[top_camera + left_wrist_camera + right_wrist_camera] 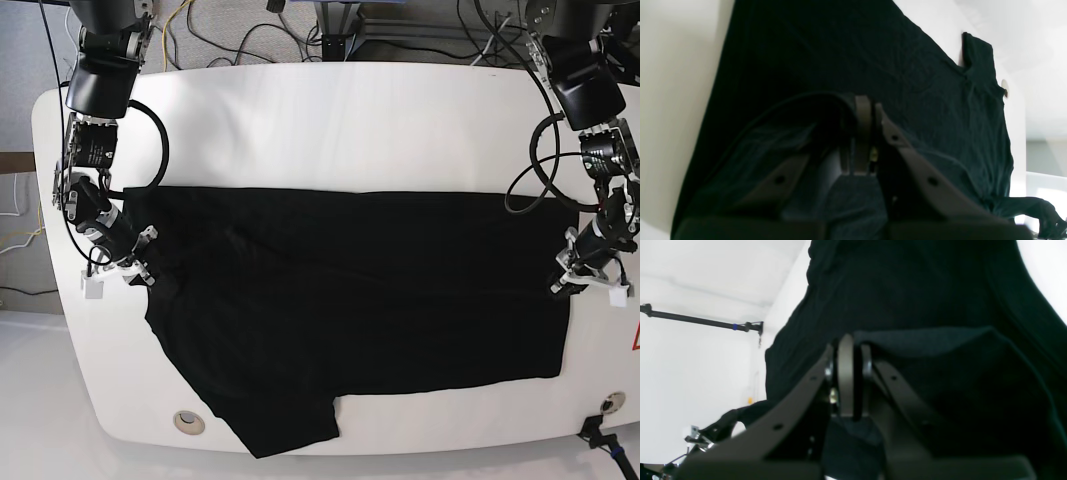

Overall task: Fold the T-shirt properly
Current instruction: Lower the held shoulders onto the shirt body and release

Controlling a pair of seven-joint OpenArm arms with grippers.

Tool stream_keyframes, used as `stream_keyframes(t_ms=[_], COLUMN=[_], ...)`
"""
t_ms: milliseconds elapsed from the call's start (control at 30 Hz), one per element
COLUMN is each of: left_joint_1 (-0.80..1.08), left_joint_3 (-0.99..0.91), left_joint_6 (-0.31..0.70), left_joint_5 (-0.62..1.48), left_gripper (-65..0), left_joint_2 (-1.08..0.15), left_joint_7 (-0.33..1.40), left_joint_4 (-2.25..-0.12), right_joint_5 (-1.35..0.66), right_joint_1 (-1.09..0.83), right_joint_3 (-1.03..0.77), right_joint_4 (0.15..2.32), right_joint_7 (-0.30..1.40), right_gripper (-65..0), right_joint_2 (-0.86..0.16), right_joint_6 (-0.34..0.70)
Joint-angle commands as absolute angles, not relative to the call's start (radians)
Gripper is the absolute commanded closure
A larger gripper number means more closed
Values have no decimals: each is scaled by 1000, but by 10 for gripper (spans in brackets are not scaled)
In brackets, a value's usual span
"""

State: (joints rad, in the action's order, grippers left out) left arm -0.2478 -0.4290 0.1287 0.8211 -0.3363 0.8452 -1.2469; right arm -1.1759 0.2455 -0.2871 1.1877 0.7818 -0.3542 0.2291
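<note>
The black T-shirt (pixel 350 300) lies spread plain side up across the white table (pixel 300 110), with no print showing. One sleeve (pixel 290 430) points toward the front edge. My left gripper (pixel 568 283) is at the shirt's right edge in the base view. In the left wrist view it (pixel 868 106) is shut on a fold of the shirt (pixel 873 60). My right gripper (pixel 148 275) is at the shirt's left edge. In the right wrist view it (pixel 850 343) is shut on a raised fold of the shirt (pixel 907 290).
A round grommet hole (pixel 187 421) sits near the front left of the table and another (pixel 610 403) at the front right. Cables (pixel 250 30) run behind the table's back edge. The shirt's lower edge lies close to the table's front edge.
</note>
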Motion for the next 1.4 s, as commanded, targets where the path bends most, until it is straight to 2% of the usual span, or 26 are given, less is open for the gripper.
stream_keyframes(t_ms=[0, 167, 233, 300, 367, 433, 467, 633, 867, 1033, 1067, 1133, 1200, 1367], left_joint_1=[-282, -315, -332, -374, -407, -412, -412, -392, -197, -50, -33, 8, 30, 73], left_joint_3=[-433, -392, -389, -389, -390, -389, -389, -390, -389, -357, -344, -329, -328, -329], left_joint_6=[136, 136, 134, 133, 137, 139, 139, 139, 139, 173, 197, 252, 303, 326], left_joint_5=[834, 834, 828, 766, 674, 615, 598, 585, 584, 470, 443, 377, 334, 325], left_gripper=[0, 0, -105, -212, -287, -332, -333, -333, -333, -333, -326, -269, -212, -203], left_joint_2=[-355, -360, -363, -363, -363, -360, -361, -406, -456, -470, -470, -469, -464, -461], left_joint_7=[822, 820, 819, 819, 820, 820, 820, 820, 814, 628, 595, 542, 530, 530], left_joint_4=[-1262, -1185, -1155, -1135, -1124, -1135, -1139, -1225, -1509, -1607, -1610, -1610, -1607, -1607], right_joint_5=[-1199, -1199, -1198, -1176, -1107, -1055, -1038, -986, -768, -588, -581, -579, -578, -579], right_joint_1=[288, 360, 404, 467, 524, 553, 565, 556, 306, 162, 142, 113, 85, 35], right_joint_3=[-291, -240, -203, -176, -163, -160, -159, -148, -94, -154, -182, -232, -259, -272], right_joint_4=[1181, 1078, 1023, 952, 908, 906, 906, 952, 1311, 1386, 1385, 1379, 1379, 1365], right_joint_7=[762, 762, 760, 757, 756, 756, 756, 774, 776, 760, 756, 756, 754, 699], right_gripper=[0, 0, 0, -151, -302, -394, -404, -382, -365, -353, -353, -353, -353, -356], right_joint_2=[-369, -375, -389, -392, -390, -389, -392, -441, -545, -549, -547, -547, -545, -542], right_joint_6=[243, 242, 237, 237, 240, 240, 240, 240, 240, 259, 288, 352, 374, 375])
